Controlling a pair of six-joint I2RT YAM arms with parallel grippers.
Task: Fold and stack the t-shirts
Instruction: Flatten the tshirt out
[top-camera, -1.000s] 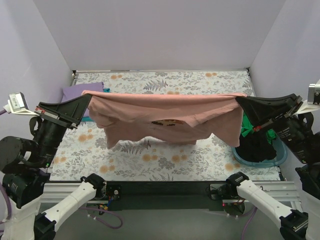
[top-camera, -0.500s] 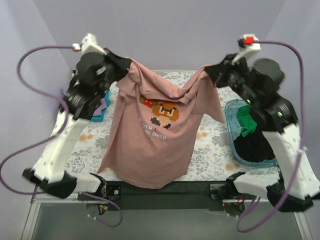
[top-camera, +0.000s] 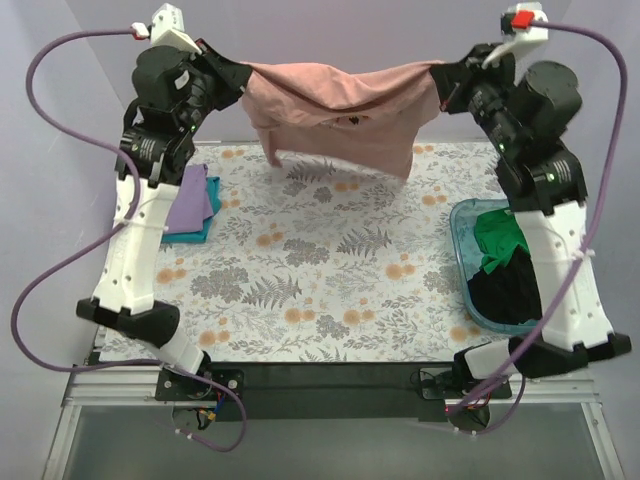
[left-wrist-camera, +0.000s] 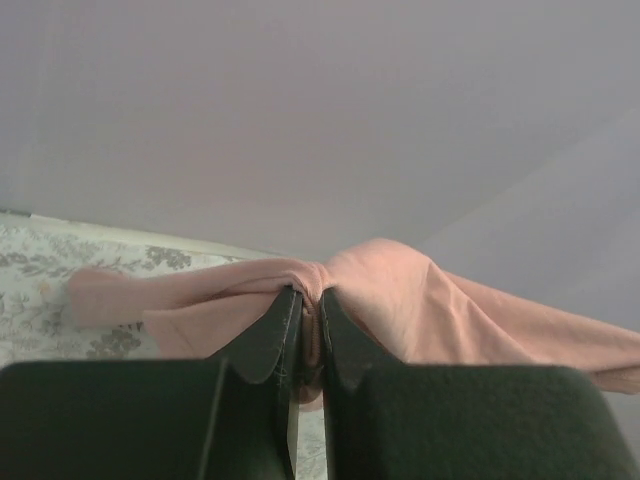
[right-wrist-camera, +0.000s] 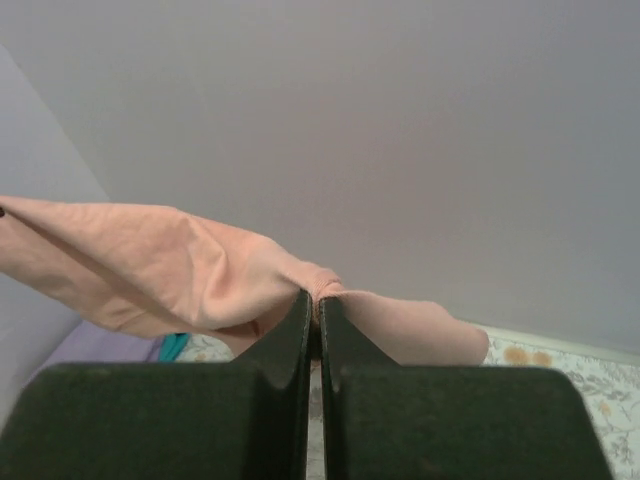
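**From above:** Both arms reach high at the back of the booth, with the pink t-shirt (top-camera: 340, 105) stretched in the air between them, well above the floral bench (top-camera: 330, 270). The left hand (top-camera: 238, 72) is clamped on one top corner and the right hand (top-camera: 440, 75) on the other. The cloth sags between them in loose folds, and a small dark print partly shows. At the bench's left side a folded lavender t-shirt (top-camera: 190, 195) lies on a teal t-shirt (top-camera: 195, 235). At the right a translucent teal tub (top-camera: 458, 245) holds a green t-shirt (top-camera: 497, 240) and a black t-shirt (top-camera: 505, 290) in a heap.

**Left wrist:** The two dark fingers (left-wrist-camera: 270, 335) are pressed together, with a bunch of pink cloth pinched at their tips. The shirt spreads to either side, with the bench's pattern below at the left.

**Right wrist:** The fingers (right-wrist-camera: 290, 340) are likewise closed tight on a gathered pink fold, and the cloth trails away mostly to the left.
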